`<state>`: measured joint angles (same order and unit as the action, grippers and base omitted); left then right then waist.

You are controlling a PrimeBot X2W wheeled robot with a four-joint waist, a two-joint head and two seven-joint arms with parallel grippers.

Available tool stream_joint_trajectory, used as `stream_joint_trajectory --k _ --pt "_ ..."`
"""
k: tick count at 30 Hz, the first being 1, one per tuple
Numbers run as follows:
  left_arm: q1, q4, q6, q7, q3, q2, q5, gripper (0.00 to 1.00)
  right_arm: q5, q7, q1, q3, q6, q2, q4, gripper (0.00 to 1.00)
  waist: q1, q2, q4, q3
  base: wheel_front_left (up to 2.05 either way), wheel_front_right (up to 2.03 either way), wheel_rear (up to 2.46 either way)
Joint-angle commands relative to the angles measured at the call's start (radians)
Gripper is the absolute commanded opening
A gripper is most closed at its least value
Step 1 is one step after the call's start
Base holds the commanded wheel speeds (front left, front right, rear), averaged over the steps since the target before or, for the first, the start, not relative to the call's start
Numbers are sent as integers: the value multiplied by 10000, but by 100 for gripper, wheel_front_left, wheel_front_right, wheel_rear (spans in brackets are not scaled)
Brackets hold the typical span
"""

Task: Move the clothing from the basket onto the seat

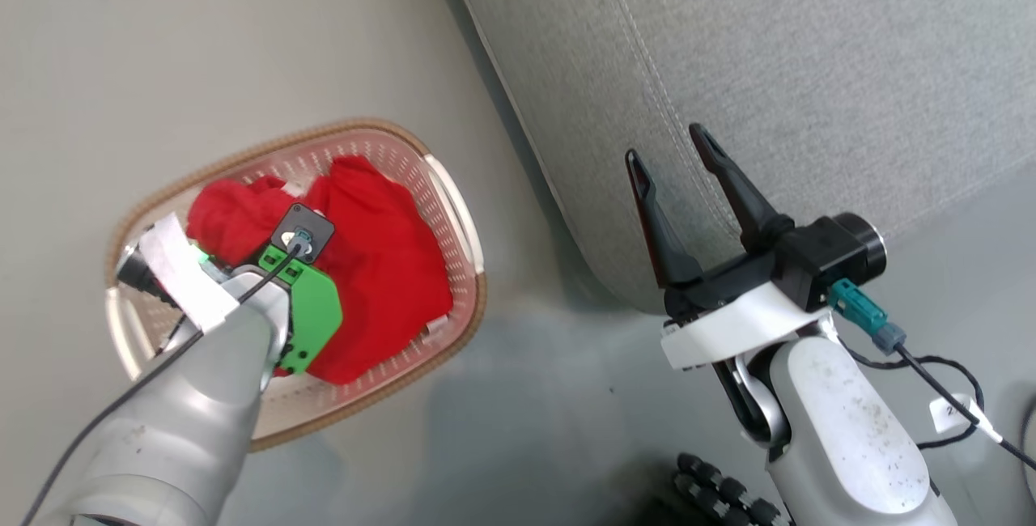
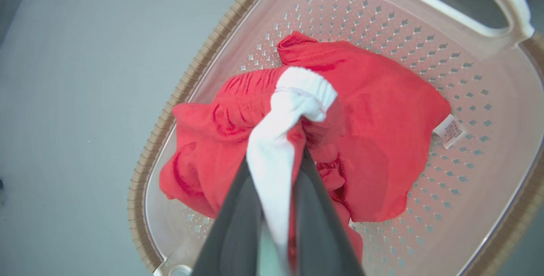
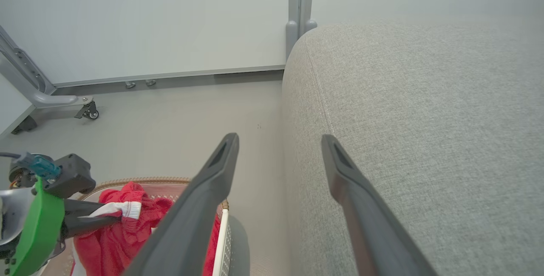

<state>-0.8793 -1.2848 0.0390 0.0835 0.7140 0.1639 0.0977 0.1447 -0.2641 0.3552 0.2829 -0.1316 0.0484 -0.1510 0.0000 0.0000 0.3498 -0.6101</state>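
Note:
The cream basket (image 1: 479,291) stands on the floor left of the grey seat (image 1: 769,48). Red clothing (image 1: 388,267) lies bunched inside it. In the left wrist view my left gripper (image 2: 276,161) is shut on the white ribbed trim of a red garment (image 2: 382,119), which it holds a little above the basket (image 2: 297,12) floor. A white label tag (image 2: 449,130) sticks out at that garment's edge. The right wrist view shows this grip from the side: left gripper (image 3: 119,215), clothing (image 3: 127,233), basket rim (image 3: 140,180). My right gripper (image 1: 664,146) hangs open and empty by the seat's edge (image 3: 425,140).
Bare grey floor (image 1: 202,40) surrounds the basket. Beyond it stand a white wall panel, a wheeled metal frame (image 3: 85,110) and a grey post (image 3: 299,12) at the seat's far corner. A cable (image 1: 931,372) trails from my right wrist.

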Motion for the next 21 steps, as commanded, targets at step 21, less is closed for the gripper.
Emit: stream_joint_trajectory --k 21 --pt "3087 6405 -601 1822 -2496 -668 1900 0 -397 -7 -1784 -145 17 525 -338 100 0 0 -1923 4498 0 0 0"
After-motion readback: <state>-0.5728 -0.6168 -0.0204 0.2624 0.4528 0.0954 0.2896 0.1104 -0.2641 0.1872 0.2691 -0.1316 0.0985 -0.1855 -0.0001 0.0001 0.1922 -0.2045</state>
